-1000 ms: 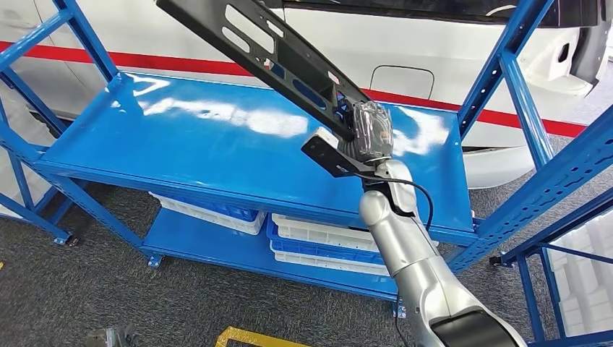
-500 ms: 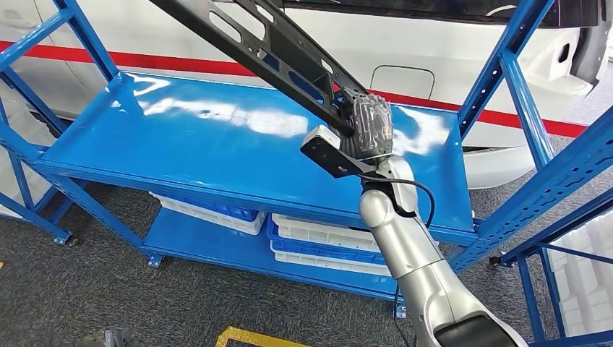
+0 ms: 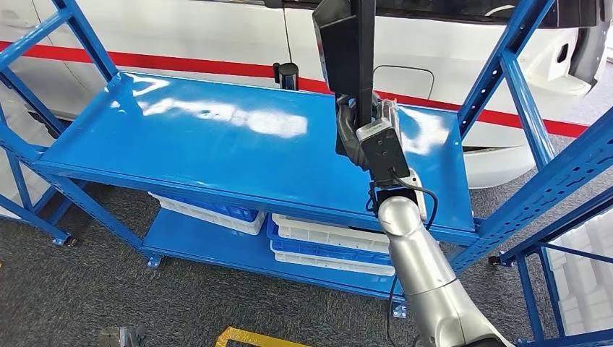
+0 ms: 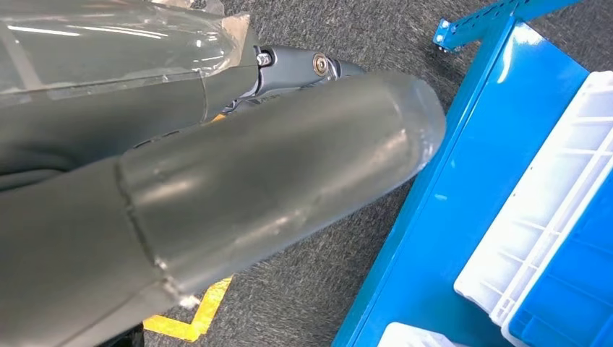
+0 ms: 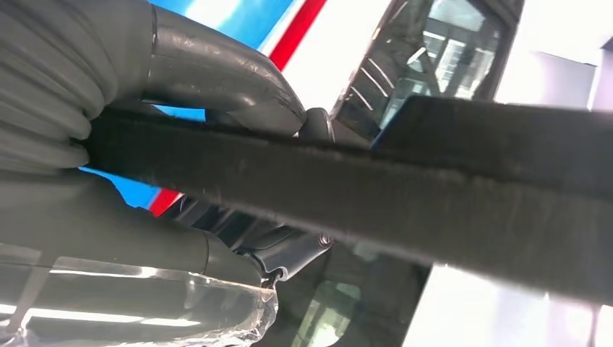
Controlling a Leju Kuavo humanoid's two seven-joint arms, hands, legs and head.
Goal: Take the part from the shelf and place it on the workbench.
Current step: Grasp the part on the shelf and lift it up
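Above the blue shelf [image 3: 217, 137], the right hand [image 3: 359, 130] is clamped on the lower end of the black part [image 3: 347, 43]. Its long axis stands near vertical, rising from the hand. The part is clear of the shelf. The left hand [image 4: 238, 173] hangs low, its finger state indeterminate. The workbench is unseen.

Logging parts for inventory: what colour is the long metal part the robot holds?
Black; the long metal part shows best in the head view.

Glossy blue metal shelf [image 3: 181, 137]
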